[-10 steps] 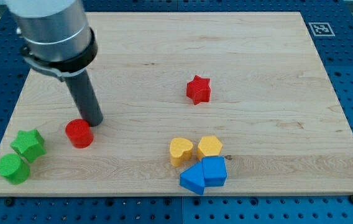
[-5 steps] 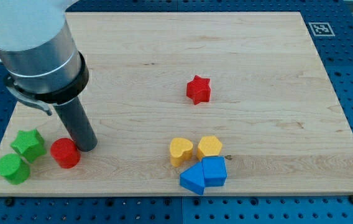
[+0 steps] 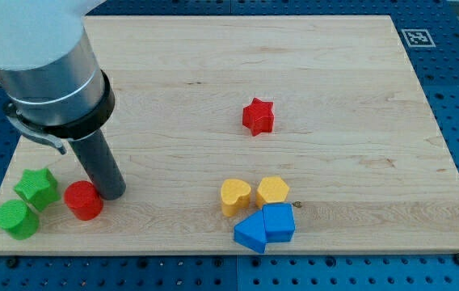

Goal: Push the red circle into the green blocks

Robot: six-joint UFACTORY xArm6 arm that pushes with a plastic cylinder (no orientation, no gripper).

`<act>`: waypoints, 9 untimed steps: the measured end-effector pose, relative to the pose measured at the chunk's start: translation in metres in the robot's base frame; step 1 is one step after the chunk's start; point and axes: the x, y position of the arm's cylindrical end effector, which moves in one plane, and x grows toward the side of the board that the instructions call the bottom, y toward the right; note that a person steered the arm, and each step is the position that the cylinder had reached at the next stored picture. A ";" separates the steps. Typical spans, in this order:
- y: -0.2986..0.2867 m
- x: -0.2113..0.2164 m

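Note:
The red circle point(image 3: 82, 200) lies near the board's bottom left corner. My tip point(image 3: 112, 193) rests just to its right, touching or nearly touching it. The green star point(image 3: 37, 187) sits just left of the red circle with a small gap. The green circle point(image 3: 15, 218) lies below and left of the star, touching it. The rod rises up and left from the tip to the arm's grey body.
A red star point(image 3: 258, 116) lies mid-board. A yellow heart point(image 3: 234, 196) and a yellow hexagon-like block point(image 3: 272, 191) sit at bottom centre, with two blue blocks point(image 3: 266, 226) just below them. The board's bottom edge point(image 3: 229, 254) is close to the green circle.
The tip pushed the red circle down and left, from well right of the green star to close beside it. Over the last half second it moved only slightly.

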 end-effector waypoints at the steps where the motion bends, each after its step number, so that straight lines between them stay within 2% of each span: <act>1: -0.003 0.001; 7: -0.029 0.031; 9: -0.026 0.026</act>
